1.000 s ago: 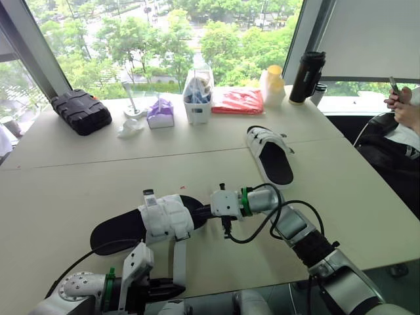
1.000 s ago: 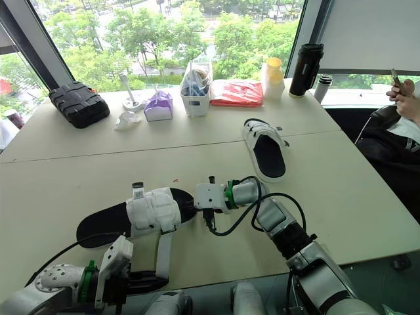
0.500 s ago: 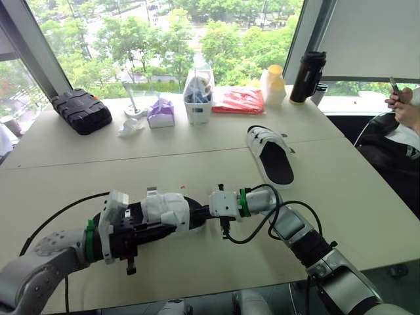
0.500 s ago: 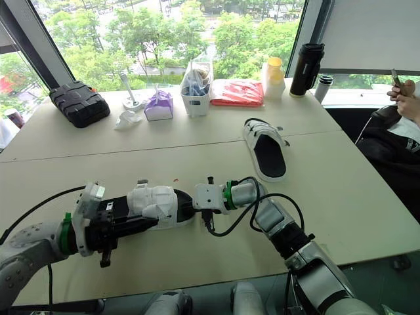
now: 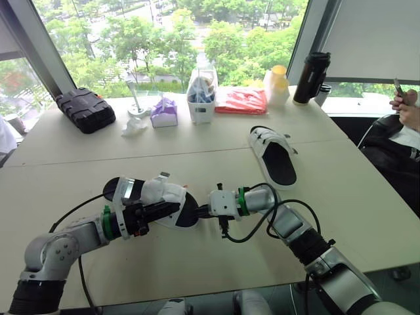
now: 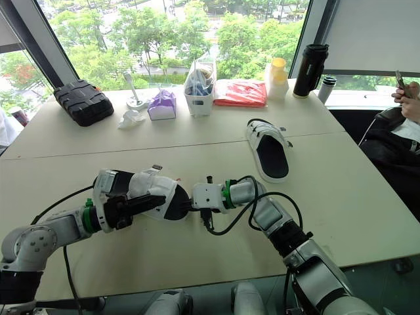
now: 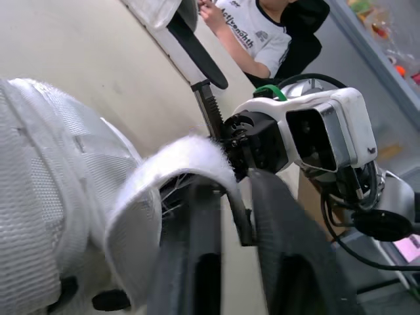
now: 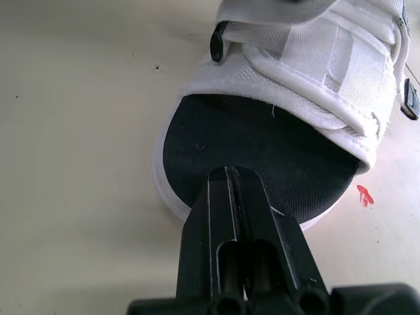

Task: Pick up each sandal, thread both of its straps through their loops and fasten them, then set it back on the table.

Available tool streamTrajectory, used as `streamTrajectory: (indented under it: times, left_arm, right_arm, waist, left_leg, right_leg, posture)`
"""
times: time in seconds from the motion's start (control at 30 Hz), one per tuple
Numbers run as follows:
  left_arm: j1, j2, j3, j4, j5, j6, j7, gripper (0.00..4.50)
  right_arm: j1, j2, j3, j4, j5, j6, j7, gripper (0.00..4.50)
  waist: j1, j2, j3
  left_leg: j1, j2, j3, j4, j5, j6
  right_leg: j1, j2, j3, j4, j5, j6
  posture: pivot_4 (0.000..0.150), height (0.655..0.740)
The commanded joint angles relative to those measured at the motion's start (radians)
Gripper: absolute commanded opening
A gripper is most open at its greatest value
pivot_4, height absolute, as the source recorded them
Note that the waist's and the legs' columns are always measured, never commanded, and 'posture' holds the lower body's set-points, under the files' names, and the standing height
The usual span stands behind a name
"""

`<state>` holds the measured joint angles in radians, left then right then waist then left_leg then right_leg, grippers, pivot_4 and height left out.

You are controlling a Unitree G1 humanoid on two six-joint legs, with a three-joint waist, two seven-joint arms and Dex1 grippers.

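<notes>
Black case (image 5: 85,110), red packet (image 5: 240,102), black flask (image 5: 308,77) near window.

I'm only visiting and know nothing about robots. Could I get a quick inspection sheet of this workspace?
Surface: beige table.
Job's things: near sandal between both arms, one strap curled up; far sandal lying beyond.
Clutter: black case, tissue pack, white bin, red packet, yellow-capped bottle, black flask by the window.
End effectors: left end effector at that strap; right end effector shut, pressing the insole.
Cables: black cable loops at the right wrist.
Surroundings: trees outside; seated person.
</notes>
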<state>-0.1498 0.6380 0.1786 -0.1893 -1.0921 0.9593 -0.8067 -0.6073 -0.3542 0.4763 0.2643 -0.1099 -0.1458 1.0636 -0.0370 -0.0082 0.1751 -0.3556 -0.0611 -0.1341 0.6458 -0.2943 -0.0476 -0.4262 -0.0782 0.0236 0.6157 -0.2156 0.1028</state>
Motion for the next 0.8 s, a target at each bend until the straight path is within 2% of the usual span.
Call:
streamTrajectory:
  times: [0.03,0.17,0.43,0.67,0.8]
  left_arm:
    - [-0.034,-0.004,0.008,0.013,-0.002,0.011,-0.010,2.52]
    - [-0.089,-0.017,0.009,0.060,0.011,0.021,-0.004,4.44]
    - [-0.204,-0.029,0.006,0.163,0.070,-0.015,-0.020,4.44]
    - [-0.331,-0.064,0.175,0.244,0.000,-0.025,0.070,4.44]
    - [-0.308,-0.025,0.252,0.240,0.019,-0.034,0.106,4.44]
  right_arm:
    - [-0.001,-0.008,0.003,0.011,-0.019,0.007,-0.004,0.00]
    - [-0.001,-0.003,0.002,0.013,-0.019,0.009,-0.010,0.00]
    - [0.000,-0.001,0.001,0.014,-0.020,0.011,-0.019,0.00]
    - [0.004,-0.002,0.000,0.008,-0.020,0.017,-0.026,0.00]
    - [0.008,0.000,0.002,0.006,-0.020,0.019,-0.030,0.00]
  waist:
    - [0.000,0.000,0.000]
    - [0.001,0.000,0.000]
    - [0.000,0.000,0.000]
    - [-0.002,0.000,0.000]
    - [-0.007,0.000,0.000]
  left_leg:
    - [0.000,0.000,0.000,0.000,0.000,0.000]
    - [0.000,0.000,0.000,0.000,0.000,0.000]
    - [0.000,0.000,0.000,0.000,0.001,-0.001]
    - [0.000,0.000,-0.001,0.000,0.001,-0.002]
    - [0.000,0.000,-0.002,0.000,0.001,-0.002]
  right_leg:
    - [0.000,0.000,0.000,0.000,0.000,0.000]
    - [0.000,0.000,0.000,0.000,0.000,0.000]
    - [0.000,0.000,0.000,0.001,0.000,0.000]
    - [0.000,0.000,0.000,0.001,0.000,0.000]
    - [-0.001,0.000,0.000,0.001,0.000,0.000]
  posture:
    - [0.150,0.7400]
    - [0.150,0.7400]
    - [0.150,0.7400]
    - [0.150,0.7400]
    - [0.150,0.7400]
